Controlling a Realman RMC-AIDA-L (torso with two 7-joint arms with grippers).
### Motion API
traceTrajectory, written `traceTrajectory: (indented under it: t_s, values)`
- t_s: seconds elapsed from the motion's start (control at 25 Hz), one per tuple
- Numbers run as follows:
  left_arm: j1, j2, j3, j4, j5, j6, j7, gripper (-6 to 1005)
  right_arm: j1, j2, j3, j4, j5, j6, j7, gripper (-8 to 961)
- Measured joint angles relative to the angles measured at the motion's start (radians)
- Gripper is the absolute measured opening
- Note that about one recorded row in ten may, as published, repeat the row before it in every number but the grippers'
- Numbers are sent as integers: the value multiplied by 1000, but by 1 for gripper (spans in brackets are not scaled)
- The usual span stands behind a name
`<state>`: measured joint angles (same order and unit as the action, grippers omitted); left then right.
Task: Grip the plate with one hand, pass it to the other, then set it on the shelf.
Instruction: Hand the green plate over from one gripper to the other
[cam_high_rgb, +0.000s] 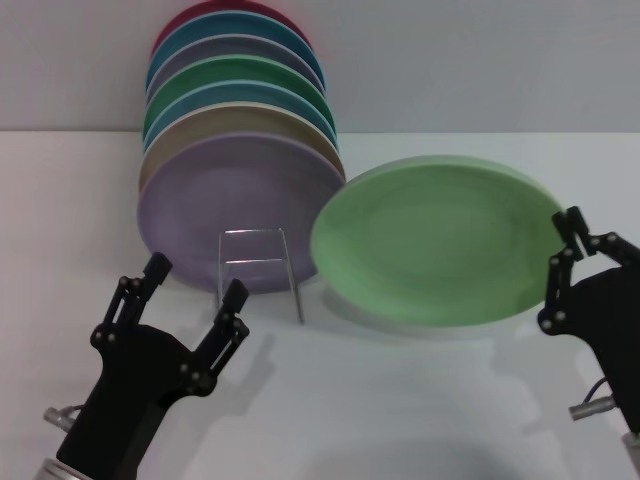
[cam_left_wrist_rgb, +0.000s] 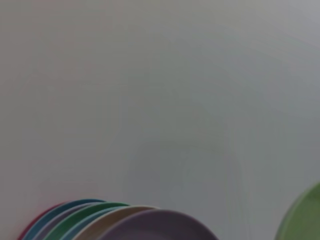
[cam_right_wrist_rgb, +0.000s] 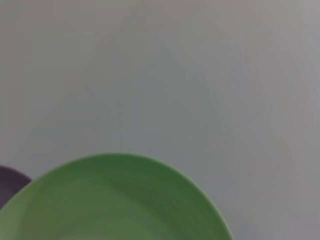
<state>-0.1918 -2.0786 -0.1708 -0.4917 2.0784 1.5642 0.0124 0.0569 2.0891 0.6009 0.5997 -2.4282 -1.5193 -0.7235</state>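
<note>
At the right of the head view, the plate (cam_high_rgb: 437, 242) is held clear of the white table (cam_high_rgb: 400, 400), tilted so that its pale mint-green, matte face turns toward the camera; a shallow raised rim rings a flatter centre. The right gripper (cam_high_rgb: 562, 262) closes on the plate's right edge, one finger (cam_high_rgb: 556, 285) lying in front of the rim and the other behind it. The plate's shadow falls on the table just below its lower edge. In the right wrist view the same plate (cam_right_wrist_rgb: 117, 200) fills the lower part of the picture, against a plain pale wall.

The plate's left edge lies just beside the lilac plate (cam_high_rgb: 232, 210), the frontmost of a row of coloured plates (cam_high_rgb: 240, 95) standing on edge and leaning back toward the wall. The shelf (cam_high_rgb: 258, 262), a thin silvery wire rack with a rectangular looped front, stands before the lilac plate, its right leg near the held plate's lower left edge; whether they touch cannot be told.

The left gripper (cam_high_rgb: 192, 285) hovers at lower left with its jaws spread wide, empty, its fingertips just below and to the left of the shelf. The left wrist view shows the row's upper rims (cam_left_wrist_rgb: 117, 220) and a sliver of the mint plate (cam_left_wrist_rgb: 305, 215). Bare table stretches between the two arms across the foreground.
</note>
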Motion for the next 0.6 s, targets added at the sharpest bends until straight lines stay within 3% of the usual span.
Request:
traceTrajectory:
  t_s: [0.4,0.6]
  values:
    - [5,0,7,-12,0,-71,18,817,19,2,-79,17,32,10,-9,15]
    - [0,0,9,-17,0,-100,10,817,53,3,-176,23,126,10,-76,15]
